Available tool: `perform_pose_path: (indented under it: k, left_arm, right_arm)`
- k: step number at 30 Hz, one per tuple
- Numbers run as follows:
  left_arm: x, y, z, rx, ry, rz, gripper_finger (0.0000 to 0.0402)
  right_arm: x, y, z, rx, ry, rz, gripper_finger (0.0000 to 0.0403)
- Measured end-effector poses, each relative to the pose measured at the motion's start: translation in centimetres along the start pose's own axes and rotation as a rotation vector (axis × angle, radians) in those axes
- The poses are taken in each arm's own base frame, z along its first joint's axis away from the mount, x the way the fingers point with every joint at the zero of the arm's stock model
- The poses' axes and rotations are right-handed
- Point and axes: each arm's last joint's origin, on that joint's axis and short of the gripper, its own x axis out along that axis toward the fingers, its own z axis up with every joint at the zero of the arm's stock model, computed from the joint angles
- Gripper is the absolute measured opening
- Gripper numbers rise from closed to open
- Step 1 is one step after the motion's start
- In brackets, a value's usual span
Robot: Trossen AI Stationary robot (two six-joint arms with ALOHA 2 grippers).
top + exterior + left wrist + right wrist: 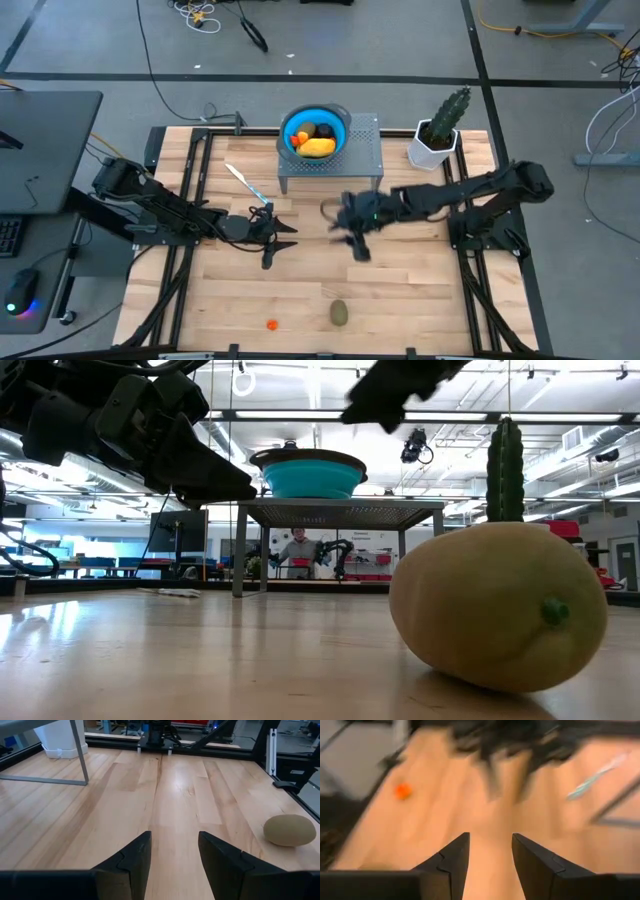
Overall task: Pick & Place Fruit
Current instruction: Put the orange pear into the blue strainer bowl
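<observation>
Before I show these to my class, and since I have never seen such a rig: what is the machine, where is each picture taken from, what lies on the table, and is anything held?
It is a robot with two dark arms at a wooden table. One picture looks straight down, one looks level across the tabletop, and two come from cameras on the wrists.

The left tool and the right tool hang over the middle of the table. Both stand open and hold nothing.

On a small metal stand at the far side sits a blue bowl with fruit in it, a yellow-orange piece on top. Beside the stand is a cactus in a white pot. A slim white-and-blue stick lies near the left arm. Near the front edge lie an olive-brown oval fruit, which looms large in the low picture, and a tiny orange ball.
</observation>
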Motion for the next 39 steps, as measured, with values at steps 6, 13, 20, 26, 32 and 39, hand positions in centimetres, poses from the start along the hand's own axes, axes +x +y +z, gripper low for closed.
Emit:
perform_pose_path:
  k: [6,13,20,26,32,39]
  left_arm:
    - [0.0,-0.1,0.0,-0.046,0.005,-0.027,0.0171]
    - [-0.1,-0.7,0.3,-0.12,0.014,-0.234,0.0171]
    - [-0.9,-2.5,2.7,-0.206,0.097,-0.593,0.0171]
    - [-2.5,-4.2,4.1,-0.052,0.385,-0.481,0.0171]
    - [-3.9,-6.9,5.6,0.014,0.487,-0.548,0.0171]
    - [-4.7,-10.2,3.6,0.075,0.528,-0.623,0.0171]
  right_arm:
    - [0.5,5.0,-2.2,0.038,0.13,0.133,0.0158]
    - [1.7,7.7,-5.9,0.045,0.074,0.03,0.0158]
    - [2.7,7.5,-9.3,0.061,-0.079,-0.048,0.0158]
    - [2.8,7.0,-12.0,0.078,-0.18,-0.025,0.0158]
    - [2.6,6.5,-13.6,0.084,-0.203,-0.067,0.0158]
    - [2.6,6.6,-13.7,0.088,-0.204,-0.059,0.0158]
